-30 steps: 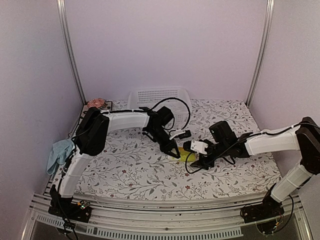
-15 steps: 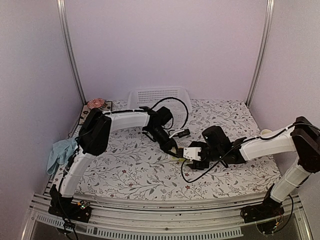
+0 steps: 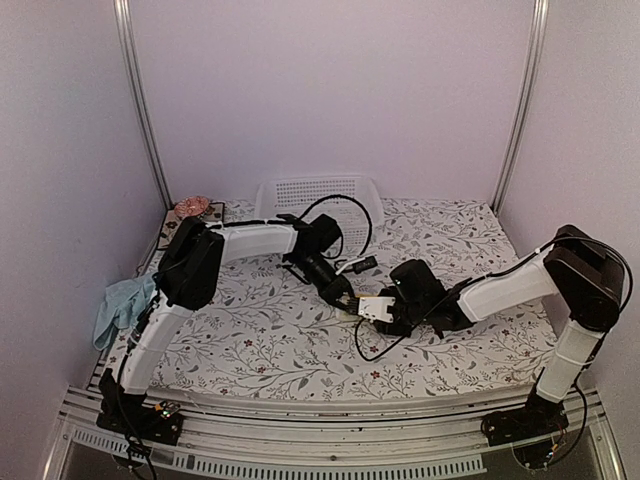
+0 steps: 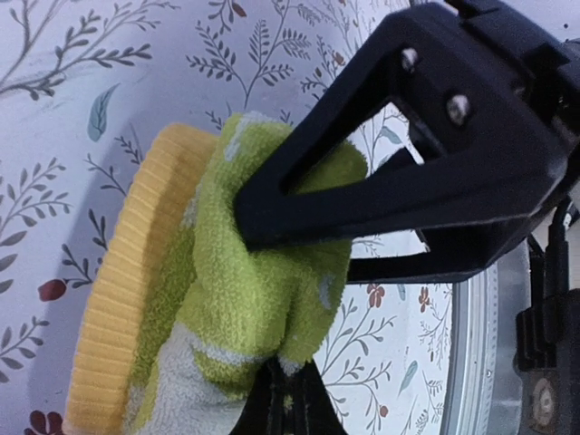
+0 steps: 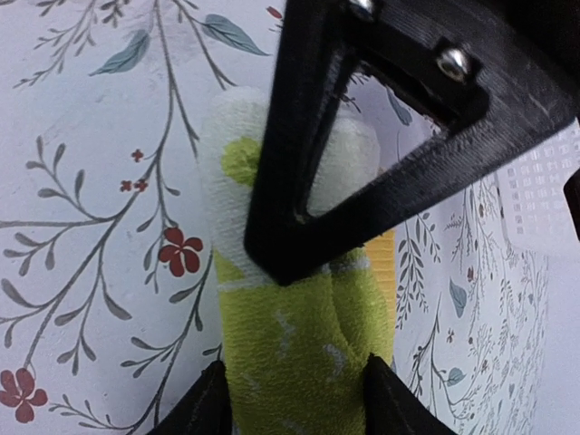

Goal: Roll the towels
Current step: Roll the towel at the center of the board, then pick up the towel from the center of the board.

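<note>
A yellow-green towel (image 4: 254,299) lies rolled up on the flowered table cover, with a yellow ribbed edge (image 4: 118,299) along one side. My left gripper (image 4: 285,385) is shut, pinching one end of the roll. My right gripper (image 5: 294,403) straddles the same towel (image 5: 290,344), one finger pressed against each side. In the top view the left gripper (image 3: 342,297) and the right gripper (image 3: 368,312) meet at the table's middle and hide most of the roll. A light blue towel (image 3: 120,308) hangs crumpled over the table's left edge, beside the left arm.
A white perforated basket (image 3: 318,195) stands at the back centre. A small pink object (image 3: 190,208) sits in the back left corner. The flowered cover (image 3: 260,345) spans the table. Metal rails (image 3: 330,440) run along the near edge, and walls enclose three sides.
My right arm has swung left to the yellow-green roll, and its jaws have narrowed around it. The left gripper has stayed shut on the roll, hardly moving.
</note>
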`<act>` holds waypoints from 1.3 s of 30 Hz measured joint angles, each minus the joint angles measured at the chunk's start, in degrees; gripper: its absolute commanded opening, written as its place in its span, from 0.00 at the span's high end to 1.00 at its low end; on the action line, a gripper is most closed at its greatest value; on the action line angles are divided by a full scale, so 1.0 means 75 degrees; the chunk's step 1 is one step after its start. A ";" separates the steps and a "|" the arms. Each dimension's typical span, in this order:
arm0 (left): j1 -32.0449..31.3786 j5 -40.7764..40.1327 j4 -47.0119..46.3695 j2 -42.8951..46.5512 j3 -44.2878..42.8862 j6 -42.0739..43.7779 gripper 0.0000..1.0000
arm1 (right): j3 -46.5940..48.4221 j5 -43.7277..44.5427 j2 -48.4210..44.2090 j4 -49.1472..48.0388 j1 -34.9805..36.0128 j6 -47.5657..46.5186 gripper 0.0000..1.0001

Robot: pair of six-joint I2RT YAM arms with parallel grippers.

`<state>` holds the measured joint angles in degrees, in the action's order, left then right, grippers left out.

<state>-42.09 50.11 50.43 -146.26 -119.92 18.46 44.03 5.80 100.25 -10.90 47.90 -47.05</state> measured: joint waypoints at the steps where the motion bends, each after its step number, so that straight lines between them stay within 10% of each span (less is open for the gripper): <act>1: 0.0009 0.0020 -0.0003 -0.0003 0.0000 -0.0003 0.92 | 0.0050 0.0064 0.0064 -0.0015 0.0000 0.0035 0.71; 6: 0.0020 0.0047 -0.0009 0.0023 0.0047 -0.0012 0.81 | 0.0277 0.0131 0.0230 0.0181 0.0003 0.0163 0.88; 26: 0.0230 -0.2879 -0.2052 0.2923 0.3340 -0.0134 0.58 | 0.1751 -0.2681 0.0321 0.3206 -0.0449 0.0347 0.87; 39: 0.0236 -0.1690 -0.2337 0.2550 0.3217 -0.0379 0.37 | 0.2381 -0.3194 0.0801 0.4013 -0.0495 0.0321 0.87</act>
<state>-40.32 37.43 32.91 -127.13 -95.79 15.62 61.89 -18.15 106.26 19.20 44.18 -44.64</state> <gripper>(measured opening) 0.593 0.159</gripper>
